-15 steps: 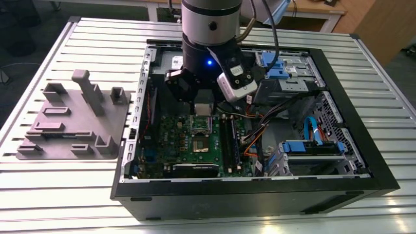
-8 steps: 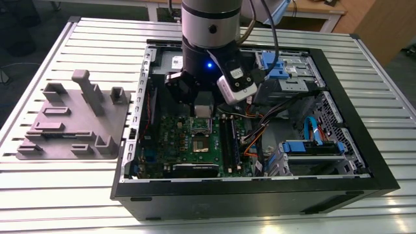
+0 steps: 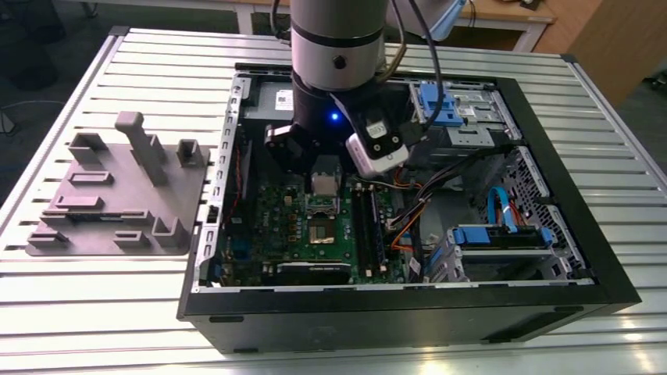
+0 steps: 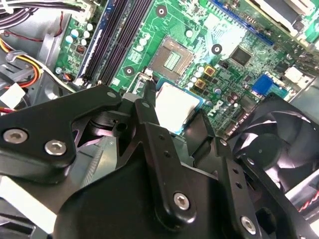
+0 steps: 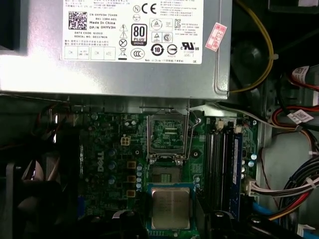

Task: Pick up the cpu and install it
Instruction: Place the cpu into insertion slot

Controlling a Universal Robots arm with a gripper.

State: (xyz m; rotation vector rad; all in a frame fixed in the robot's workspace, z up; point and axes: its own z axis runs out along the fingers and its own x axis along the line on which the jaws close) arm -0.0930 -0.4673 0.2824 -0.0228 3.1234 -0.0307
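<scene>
Exterior view: hand (image 3: 325, 187) clamped on the cpu (image 3: 325, 183) over the motherboard (image 3: 281, 223), 12 o'clock of the socket (image 3: 317, 233). Grey tray (image 3: 115, 195) on the desk (image 3: 94, 312), 9 o'clock of the case (image 3: 417, 316). Second wrist view: fingers (image 4: 149, 119) pinch cpu edges. First wrist view: cpu just beside open socket.

The arm (image 3: 336, 39) hangs pretty much vertical in the exterior view: a fat silver segment up top, then the black wrist (image 3: 311, 129) below it with a little blue light (image 3: 333, 117) glowing. The gripper (image 3: 325, 178) points straight down. In the second wrist view its black fingers (image 4: 152, 124) are pinched in on opposite edges of the cpu (image 4: 172, 102), holding it flat, with the chunky black linkage bars (image 4: 55, 124) spread out behind them.
</scene>
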